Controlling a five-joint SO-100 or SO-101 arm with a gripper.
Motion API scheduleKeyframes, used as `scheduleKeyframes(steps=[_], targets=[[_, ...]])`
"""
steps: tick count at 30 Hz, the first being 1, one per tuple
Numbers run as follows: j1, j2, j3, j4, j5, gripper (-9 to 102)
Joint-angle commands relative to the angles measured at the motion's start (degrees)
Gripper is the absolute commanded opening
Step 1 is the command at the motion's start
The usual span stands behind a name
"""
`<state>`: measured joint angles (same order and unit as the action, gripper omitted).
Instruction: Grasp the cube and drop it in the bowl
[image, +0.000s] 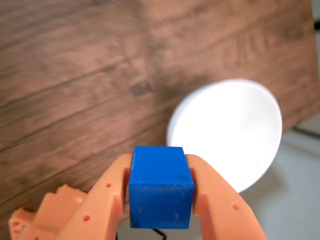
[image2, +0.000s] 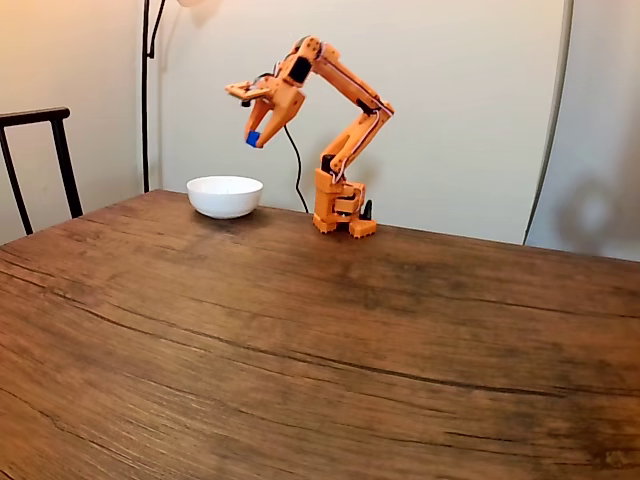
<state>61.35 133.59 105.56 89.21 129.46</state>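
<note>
In the fixed view the white bowl (image2: 225, 195) sits at eight o'clock beneath my gripper (image2: 254, 139), which pinches the blue cube (image2: 253, 139) high above the wooden table (image2: 320, 340). Grasp done; I judge only the release remains.

I see blue cube (image: 161, 186) pinched in gripper (image: 162, 200), held high above white round bowl (image2: 224, 195); bowl upright on bench (image2: 320, 340).

Wooden table (image2: 300, 340); dark chair (image2: 35, 150) at left — pale wall (image2: 450, 100) behind
</note>
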Motion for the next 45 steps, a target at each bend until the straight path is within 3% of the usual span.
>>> scheduleKeyframes(steps=[1, 11, 17, 21, 24, 33, 40, 45], targets=[[5.54, 0.97, 2.37, -5.27, 2.2, 4], [20.83, 0.79, 20.48, -27.86, 6.24, 4], [24.7, 0.7, 31.2, -40.52, 6.59, 5], [25.84, -0.62, 34.37, -44.65, 6.59, 5], [25.93, -4.39, 33.05, -44.91, 6.5, 7], [25.75, -12.48, 26.72, -44.21, 6.5, 30], [22.85, -8.17, 26.54, -34.72, 4.75, 30], [14.68, 4.39, 26.54, -22.68, -0.62, 14]])
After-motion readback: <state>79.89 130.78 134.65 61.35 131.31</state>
